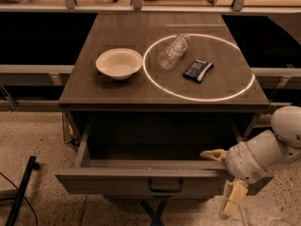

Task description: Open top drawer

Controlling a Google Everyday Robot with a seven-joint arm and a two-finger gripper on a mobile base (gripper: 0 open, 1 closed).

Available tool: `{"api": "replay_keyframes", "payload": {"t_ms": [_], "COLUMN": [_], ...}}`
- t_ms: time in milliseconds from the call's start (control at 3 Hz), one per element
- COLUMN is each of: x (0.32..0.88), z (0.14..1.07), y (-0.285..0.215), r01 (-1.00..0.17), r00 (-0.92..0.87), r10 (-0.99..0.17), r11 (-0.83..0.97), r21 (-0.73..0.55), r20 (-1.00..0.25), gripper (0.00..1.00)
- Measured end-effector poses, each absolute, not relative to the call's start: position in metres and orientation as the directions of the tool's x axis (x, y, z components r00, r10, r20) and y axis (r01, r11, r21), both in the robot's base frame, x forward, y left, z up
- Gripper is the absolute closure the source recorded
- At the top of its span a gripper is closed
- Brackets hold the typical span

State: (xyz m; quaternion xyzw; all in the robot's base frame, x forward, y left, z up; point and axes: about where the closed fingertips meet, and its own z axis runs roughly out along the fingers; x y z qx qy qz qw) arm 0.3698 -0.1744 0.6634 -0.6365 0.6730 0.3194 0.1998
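In the camera view, the top drawer (136, 181) stands pulled well out from under the counter (89, 88). Its front is clear of the cabinet face, and the dark inside is open to view from above. The bail handle (165, 186) sits at the centre of the front, with nothing on it.

The gripper (215, 185) is at the drawer's right end with its fingers spread wide. One pale finger reaches in over the top edge of the front, and the other hangs down in front of it. It does not look clamped on anything.

On the counter lie a white bowl (119, 63), a plastic bottle (173, 51) on its side and a dark packet (198, 70), the last two inside a ring of light (155, 81).

By my reading the opening is essentially done — what remains, at most, is drawing the arm clear.
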Motion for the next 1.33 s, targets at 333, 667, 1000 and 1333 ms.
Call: {"api": "replay_keyframes", "payload": {"t_ms": [333, 667, 1000, 1333], "x": [0.358, 0.345, 0.328, 0.330], "z": [0.660, 0.658, 0.662, 0.668], "y": [-0.180, -0.186, -0.197, -0.198], "r01": [-0.980, -0.975, -0.971, -0.975], "r00": [-0.120, -0.131, -0.155, -0.154], "r10": [-0.737, -0.743, -0.753, -0.752], "r11": [-0.021, -0.025, -0.003, 0.008], "r21": [0.200, 0.222, 0.239, 0.224], "r20": [-0.665, -0.656, -0.639, -0.640], "gripper": [0.00, 0.00, 0.00, 0.00]}}
